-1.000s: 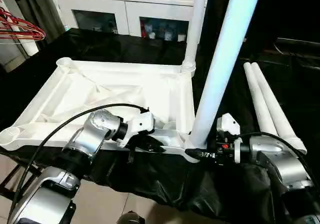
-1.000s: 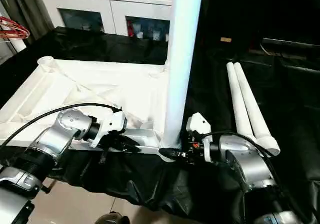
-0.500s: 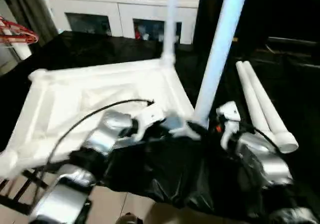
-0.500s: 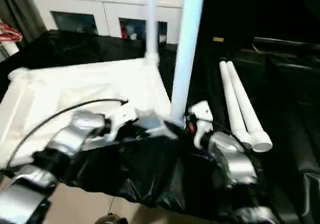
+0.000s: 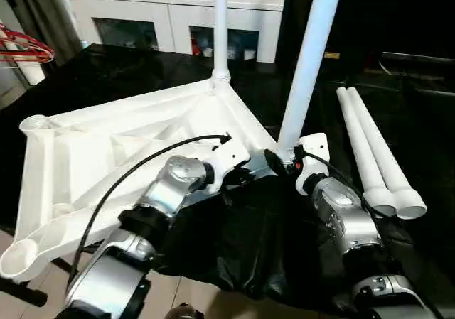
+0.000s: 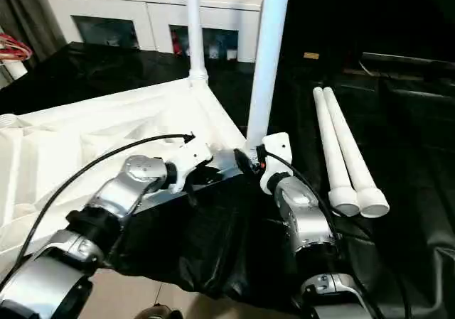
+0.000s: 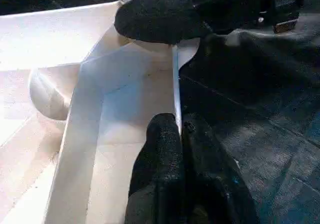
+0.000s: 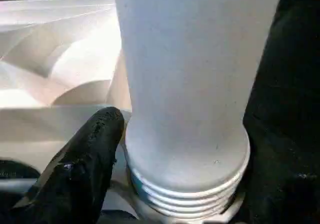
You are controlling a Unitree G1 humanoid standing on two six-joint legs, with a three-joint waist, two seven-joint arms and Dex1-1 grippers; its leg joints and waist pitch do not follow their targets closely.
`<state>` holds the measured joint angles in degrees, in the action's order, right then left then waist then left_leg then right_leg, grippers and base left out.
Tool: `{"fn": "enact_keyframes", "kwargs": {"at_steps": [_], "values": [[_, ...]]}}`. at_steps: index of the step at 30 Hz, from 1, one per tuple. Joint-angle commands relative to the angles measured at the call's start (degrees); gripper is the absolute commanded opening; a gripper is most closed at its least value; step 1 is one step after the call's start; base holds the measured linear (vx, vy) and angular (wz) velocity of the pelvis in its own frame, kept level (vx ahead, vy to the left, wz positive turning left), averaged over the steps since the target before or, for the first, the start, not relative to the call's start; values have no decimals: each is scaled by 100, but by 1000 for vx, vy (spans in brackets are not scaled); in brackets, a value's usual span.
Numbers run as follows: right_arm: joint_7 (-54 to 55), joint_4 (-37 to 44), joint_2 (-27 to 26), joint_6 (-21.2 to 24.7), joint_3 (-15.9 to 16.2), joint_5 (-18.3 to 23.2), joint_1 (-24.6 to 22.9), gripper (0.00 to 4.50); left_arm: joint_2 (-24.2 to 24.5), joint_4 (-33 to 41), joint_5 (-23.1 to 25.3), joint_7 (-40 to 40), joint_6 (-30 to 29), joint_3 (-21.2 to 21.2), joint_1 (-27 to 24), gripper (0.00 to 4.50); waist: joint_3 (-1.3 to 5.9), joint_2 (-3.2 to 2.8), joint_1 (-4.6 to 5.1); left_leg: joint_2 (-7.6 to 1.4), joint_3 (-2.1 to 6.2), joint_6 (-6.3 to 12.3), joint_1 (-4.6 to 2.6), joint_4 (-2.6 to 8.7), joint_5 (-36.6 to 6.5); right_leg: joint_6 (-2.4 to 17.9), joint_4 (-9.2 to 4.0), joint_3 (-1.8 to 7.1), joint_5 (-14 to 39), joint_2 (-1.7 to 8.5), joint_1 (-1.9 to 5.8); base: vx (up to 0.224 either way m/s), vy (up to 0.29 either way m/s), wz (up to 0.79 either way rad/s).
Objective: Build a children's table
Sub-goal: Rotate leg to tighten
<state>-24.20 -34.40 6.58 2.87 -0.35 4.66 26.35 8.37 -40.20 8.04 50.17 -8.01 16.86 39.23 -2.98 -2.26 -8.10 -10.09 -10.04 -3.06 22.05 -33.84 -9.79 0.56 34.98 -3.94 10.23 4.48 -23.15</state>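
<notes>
Right now my left claw is clenched on the rim of the white ribbed plastic tabletop; my right claw straddles the near-corner white tapered leg, grip unclear. Slipping could tilt it.

Two upright legs, the near one and the far one, are blocking passage along the upturned top's right edge, while two spare legs are occupying the black-draped table beyond; open cloth is lying between them.
</notes>
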Motion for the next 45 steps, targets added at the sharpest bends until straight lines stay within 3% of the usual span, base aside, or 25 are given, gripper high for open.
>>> {"fn": "enact_keyframes", "kwargs": {"at_steps": [1, 5, 8, 15, 19, 20, 22, 24, 34, 38, 45], "values": [[-502, -21, -43, -18, 383, 42, -75, 394, -115, 343, -256, 392, 299, 188, -67, 0, 398, 73, 2, -316, 126, 280, -75, 421, -1261, 1101, -446, 271, 1299, 490, 283, 0, 0, 0], [-1540, 250, 432, -115, 533, 197, -192, 394, 185, 430, -379, 843, 382, 138, -186, 0, 392, 82, -27, -318, 113, 376, -75, 409, -1211, 1169, -428, 272, 1153, 474, 298, 0, 0, 0], [-2546, 581, 895, -1, 610, 386, -336, 394, 441, 503, -490, 1302, 509, 99, -231, 0, 382, 96, -34, -320, 102, 429, -69, 403, -1287, 1167, -445, 266, 1322, 470, 294, 0, 0, 0], [-3948, 1111, 1623, 277, 903, 652, -567, 394, 893, 502, -596, 2035, 725, 120, -232, 0, 376, 102, -66, -343, 101, 453, -86, 406, -1326, 1168, -461, 268, 1513, 465, 269, 0, 0, 0], [-4352, 1291, 1800, 468, 960, 762, -594, 394, 1110, 377, -506, 2311, 901, 205, -181, 0, 386, 98, -102, -346, 109, 489, -72, 397, -1238, 1206, -433, 264, 1397, 468, 273, 0, 0, 0], [-4401, 1318, 1818, 502, 976, 774, -597, 377, 1133, 363, -502, 2345, 919, 207, -176, 0, 383, 91, -111, -355, 110, 473, -76, 401, -1255, 1222, -432, 266, 1421, 478, 263, 0, 0, 0], [-4448, 1334, 1843, 513, 1005, 769, -595, 377, 1181, 370, -521, 2444, 925, 208, -175, 0, 381, 89, -117, -359, 106, 424, -89, 401, -1290, 1250, -438, 270, 1467, 484, 248, 0, 0, 0], [-4483, 1343, 1862, 514, 1018, 767, -596, 347, 1225, 390, -538, 2542, 925, 218, -183, 0, 381, 90, -135, -357, 108, 390, -91, 404, -1314, 1235, -439, 271, 1532, 488, 252, 0, 0, 0], [-4557, 1533, 1883, 583, 1036, 811, -666, 286, 1256, 380, -599, 2661, 1002, 223, -231, 0, 392, 95, -161, -358, 107, 398, -87, 394, -1213, 1266, -413, 268, 1367, 487, 255, 0, 0, 0], [-4049, 1505, 1632, 508, 885, 790, -782, 278, 921, 263, -504, 1941, 874, 77, -155, 0, 386, 129, -163, -354, 104, 379, -89, 392, -1201, 1238, -427, 274, 1440, 495, 253, 0, 0, 0], [-2044, 902, 682, 597, 393, 620, -643, 275, 120, -54, -339, 580, 426, -33, 174, 0, 372, 133, -101, -317, 118, 184, -112, 419, -1350, 1006, -514, 270, 2066, 508, 232, 0, 0, 0]]}}
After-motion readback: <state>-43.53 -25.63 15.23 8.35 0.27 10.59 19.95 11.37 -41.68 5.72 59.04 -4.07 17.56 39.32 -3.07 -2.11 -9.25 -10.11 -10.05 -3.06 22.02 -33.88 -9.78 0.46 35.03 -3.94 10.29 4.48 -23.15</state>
